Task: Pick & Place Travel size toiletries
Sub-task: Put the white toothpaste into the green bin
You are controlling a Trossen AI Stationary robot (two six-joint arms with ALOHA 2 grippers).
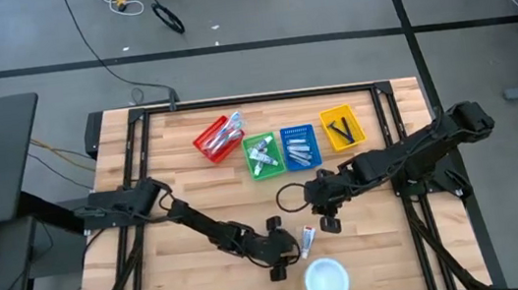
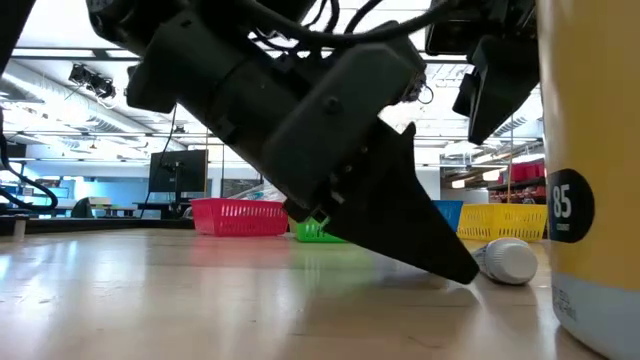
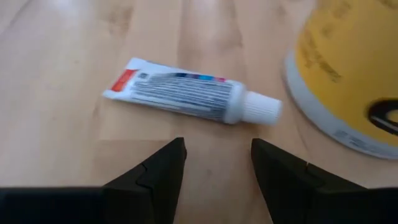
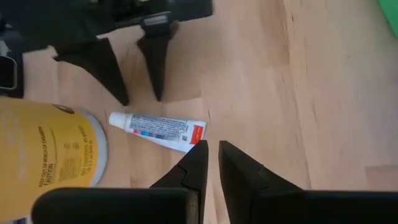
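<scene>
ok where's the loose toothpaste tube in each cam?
High view: toothpaste tube near the front edge, just above the white-lidded container.
Low view: only its capped end shows, right of the left gripper.
Left wrist view: tube lying flat just past the open fingers.
Right wrist view: tube between both grippers.
Shared landmark: the yellow-walled container beside its cap.

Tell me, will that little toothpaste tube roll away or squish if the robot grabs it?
The toothpaste tube lies flat on the wooden table, and its crimped end looks flat, so it probably won't roll far. It looks soft, so it may squish a little. Being small, it is likely light and could slide if the left gripper nudges it.
</scene>
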